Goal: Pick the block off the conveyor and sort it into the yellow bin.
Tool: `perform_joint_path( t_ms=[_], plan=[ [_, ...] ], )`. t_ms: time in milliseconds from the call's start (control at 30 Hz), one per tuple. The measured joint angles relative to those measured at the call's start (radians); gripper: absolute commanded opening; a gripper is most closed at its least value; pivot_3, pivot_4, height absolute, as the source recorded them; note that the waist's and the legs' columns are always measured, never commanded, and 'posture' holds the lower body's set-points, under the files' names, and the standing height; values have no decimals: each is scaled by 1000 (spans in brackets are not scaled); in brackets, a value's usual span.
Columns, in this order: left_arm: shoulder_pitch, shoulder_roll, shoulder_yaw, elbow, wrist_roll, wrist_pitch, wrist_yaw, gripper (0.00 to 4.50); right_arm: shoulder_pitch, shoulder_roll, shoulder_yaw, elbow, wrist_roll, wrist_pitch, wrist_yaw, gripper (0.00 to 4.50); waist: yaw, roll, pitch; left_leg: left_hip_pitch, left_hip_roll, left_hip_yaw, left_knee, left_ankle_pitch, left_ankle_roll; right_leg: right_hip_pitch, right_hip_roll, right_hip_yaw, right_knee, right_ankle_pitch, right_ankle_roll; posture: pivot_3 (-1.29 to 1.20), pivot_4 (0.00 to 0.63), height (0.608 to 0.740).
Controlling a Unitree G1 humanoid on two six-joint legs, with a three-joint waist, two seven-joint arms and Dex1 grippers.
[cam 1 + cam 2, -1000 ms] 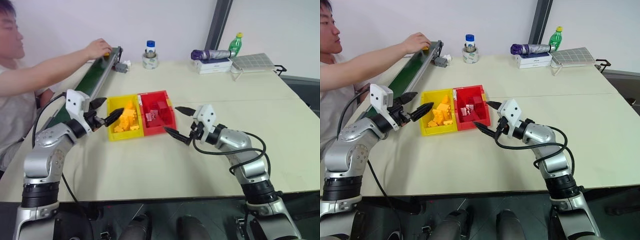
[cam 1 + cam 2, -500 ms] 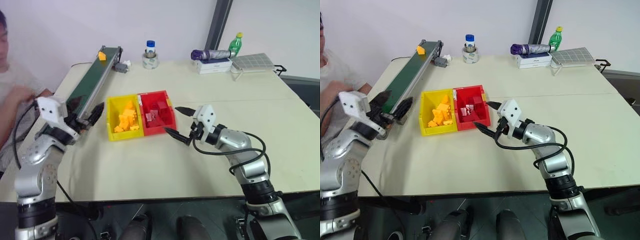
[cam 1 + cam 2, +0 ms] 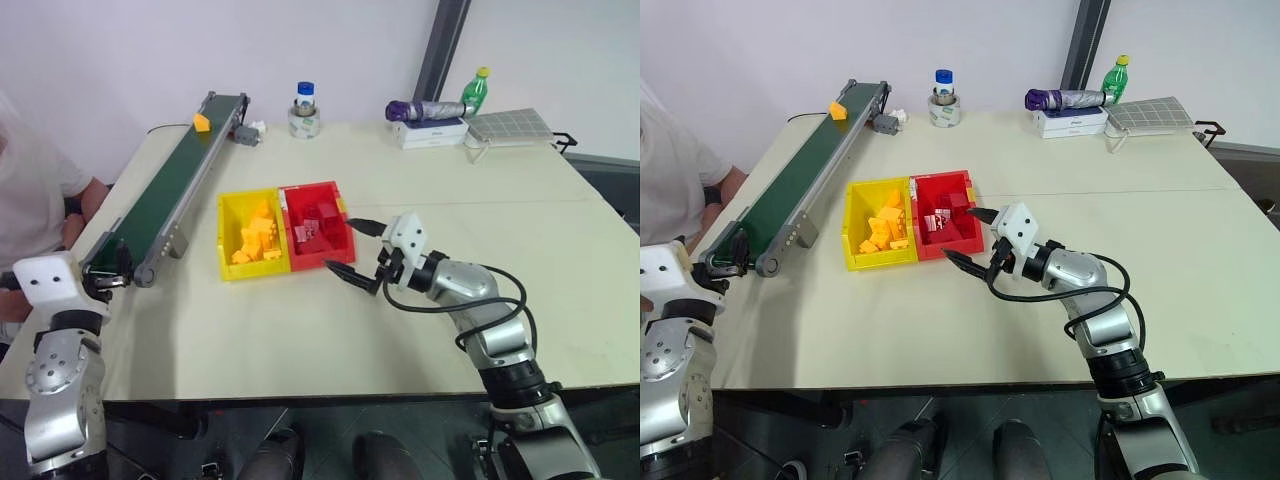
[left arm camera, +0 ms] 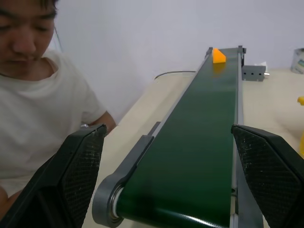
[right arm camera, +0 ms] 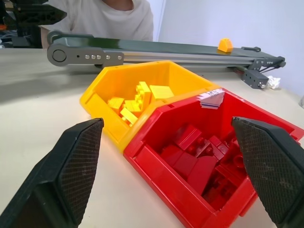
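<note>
At the far end of the conveyor (image 3: 170, 200), close to its small grey motor, the yellow-orange block (image 3: 202, 122) sits alone on the dark green belt, well apart from both grippers. Nothing of the pick has begun, as I judge it: the block is untouched, and catching it, carrying it over and dropping it into the yellow bin (image 3: 252, 236) all remain. That bin lies just beside the belt's near half, joined to the red bin (image 3: 316, 225); it already holds a heap of yellow bricks, and the red one a heap of red bricks.

The left gripper (image 4: 171, 175) waits at the conveyor's near end, aimed along the belt toward the block, its two black fingers spread wide on either side of the belt with nothing between them. The right gripper (image 3: 352, 250) hovers just beside the red bin's near corner, pointing across toward the bins, fingers likewise parted and empty.

A person in a white shirt (image 4: 42, 114) sits beside the conveyor's near end. Bottles and a folded umbrella (image 3: 425, 109) stand at the table's far edge.
</note>
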Motion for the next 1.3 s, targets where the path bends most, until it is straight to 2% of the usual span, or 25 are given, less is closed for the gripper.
perform_joint_path(
  t_ms=[933, 1167, 1300],
  plan=[
    [-81, 19, -47, 58, -1, 40, -13, 4444, 0, 1, 1, 0, -1, -1, -10, 4500, -1, 0, 0, 0, 0, 0, 0, 0, 0, 0, 0, 0, 0, 0, 0, 0, 150, 740],
    [-186, 64, -91, 117, 30, 161, 22, 4444, 0, 4, 1, 0, -1, -2, -11, 4500, -1, 0, 0, 0, 0, 0, 0, 0, 0, 0, 0, -1, 0, 0, 0, 0, 150, 740],
    [-278, 101, -102, 138, 5, 288, 17, 4444, -1, 5, 1, 0, 0, -1, -11, 4500, -1, 0, 0, 0, 0, -1, 0, 0, 0, -1, 1, -1, 0, 0, 1, 0, 150, 740]
  ],
)
